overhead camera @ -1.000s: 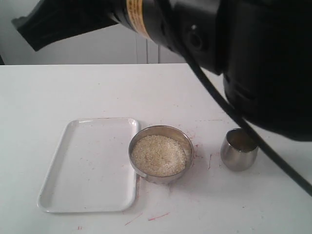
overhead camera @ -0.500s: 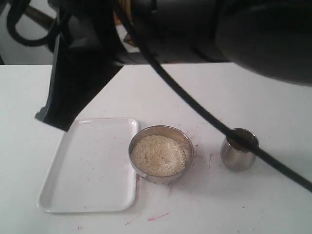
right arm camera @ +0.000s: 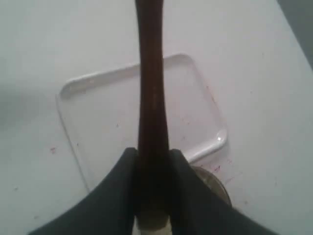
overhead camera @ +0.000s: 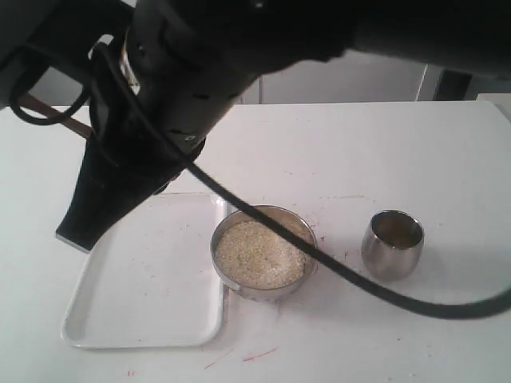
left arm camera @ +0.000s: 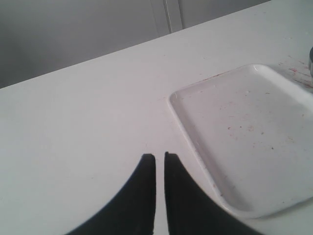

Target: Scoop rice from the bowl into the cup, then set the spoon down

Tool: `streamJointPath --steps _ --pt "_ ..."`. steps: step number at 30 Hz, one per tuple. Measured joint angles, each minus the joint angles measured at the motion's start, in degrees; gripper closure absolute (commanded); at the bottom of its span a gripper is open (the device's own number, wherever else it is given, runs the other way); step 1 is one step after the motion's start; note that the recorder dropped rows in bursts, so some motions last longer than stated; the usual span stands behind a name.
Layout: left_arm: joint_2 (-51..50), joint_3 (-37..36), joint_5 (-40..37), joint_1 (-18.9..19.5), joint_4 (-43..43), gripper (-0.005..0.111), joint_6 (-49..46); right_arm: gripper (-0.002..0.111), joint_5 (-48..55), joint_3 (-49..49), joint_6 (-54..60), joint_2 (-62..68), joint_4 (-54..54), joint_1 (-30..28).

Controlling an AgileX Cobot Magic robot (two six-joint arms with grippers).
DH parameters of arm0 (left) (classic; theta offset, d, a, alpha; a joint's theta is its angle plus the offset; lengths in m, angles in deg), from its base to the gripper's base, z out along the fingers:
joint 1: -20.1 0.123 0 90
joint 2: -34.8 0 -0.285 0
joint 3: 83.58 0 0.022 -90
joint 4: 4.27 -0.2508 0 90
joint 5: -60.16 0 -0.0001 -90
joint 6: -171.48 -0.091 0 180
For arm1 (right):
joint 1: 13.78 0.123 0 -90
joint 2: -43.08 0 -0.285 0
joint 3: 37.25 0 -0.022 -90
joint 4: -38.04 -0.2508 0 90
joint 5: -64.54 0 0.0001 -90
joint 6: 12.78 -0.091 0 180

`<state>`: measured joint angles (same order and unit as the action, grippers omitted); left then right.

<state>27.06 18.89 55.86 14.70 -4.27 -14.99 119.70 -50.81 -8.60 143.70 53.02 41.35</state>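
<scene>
The steel bowl [overhead camera: 297, 223] holds a level bed of rice [overhead camera: 259, 255] at the table's middle. To its right the rounded steel cup [overhead camera: 392, 244] stands upright. My right gripper [right arm camera: 152, 152] is shut on the dark reddish-brown spoon [right arm camera: 150, 88], whose handle stretches out over the white tray [right arm camera: 98, 107]. In the exterior view that gripper [overhead camera: 84, 219] hangs over the tray's far left corner, with a length of the spoon [overhead camera: 48, 113] showing behind it. The bowl's rim [right arm camera: 215, 183] peeks out beside the right fingers. My left gripper [left arm camera: 160, 155] is slightly open and empty, above bare table beside the tray [left arm camera: 254, 137].
The white tray [overhead camera: 144, 319] lies left of the bowl, touching it, with small specks on its floor. A black cable [overhead camera: 343, 275] droops across the bowl and table in front of the exterior camera. Red marks speckle the tabletop around the bowl.
The right arm has turned in the exterior view and its gripper now hangs lower over the tray. Bowl, cup and tray stay where they were.
</scene>
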Motion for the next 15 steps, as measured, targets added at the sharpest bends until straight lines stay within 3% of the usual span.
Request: streamJointPath --steps 7,15 --pt "0.0 0.0 0.0 0.0 0.0 0.092 0.0 0.108 9.7 -5.8 -0.1 7.3 -0.6 -0.1" --pt "0.0 0.0 0.0 0.0 0.0 0.092 0.0 0.108 12.1 -10.6 0.0 13.6 -9.7 -1.9"
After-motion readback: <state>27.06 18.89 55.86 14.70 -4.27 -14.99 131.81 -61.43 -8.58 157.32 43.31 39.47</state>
